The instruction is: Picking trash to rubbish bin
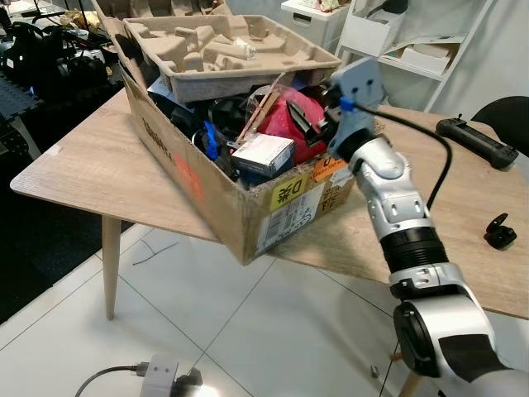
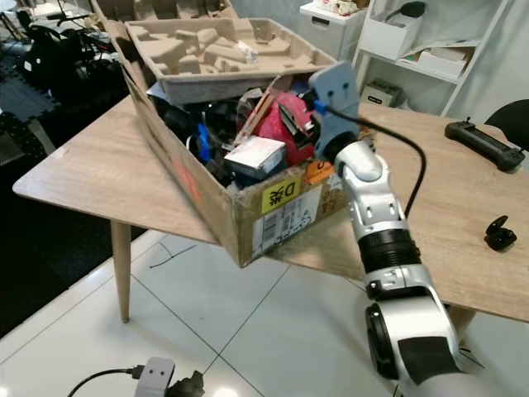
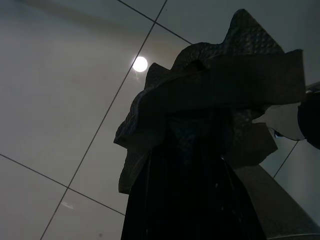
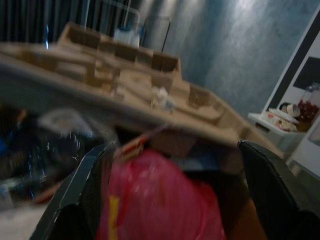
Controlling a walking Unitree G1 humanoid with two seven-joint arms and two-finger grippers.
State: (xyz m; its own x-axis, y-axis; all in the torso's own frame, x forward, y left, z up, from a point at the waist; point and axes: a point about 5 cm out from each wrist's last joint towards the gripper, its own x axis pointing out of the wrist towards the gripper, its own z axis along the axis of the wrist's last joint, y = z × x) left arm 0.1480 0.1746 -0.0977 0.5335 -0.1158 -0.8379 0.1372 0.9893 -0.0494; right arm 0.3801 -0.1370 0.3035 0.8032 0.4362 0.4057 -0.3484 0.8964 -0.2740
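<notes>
The right hand (image 1: 318, 124) reached into the cardboard box (image 1: 216, 194) on the worktop (image 1: 78, 169), fingers spread wide either side of the red bag (image 4: 160, 200), nothing gripped yet. The moulded pulp tray (image 1: 231, 50) overhung just beyond it. The left hand (image 3: 200, 150) clutched dark foam; bin unseen.

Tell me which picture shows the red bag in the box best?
The right wrist view: the red bag sits big and close between the right gripper's open fingers, though blurry. Both eye views show it smaller inside the cardboard box, partly behind the arm. The left wrist view faces floor tiles.
</notes>
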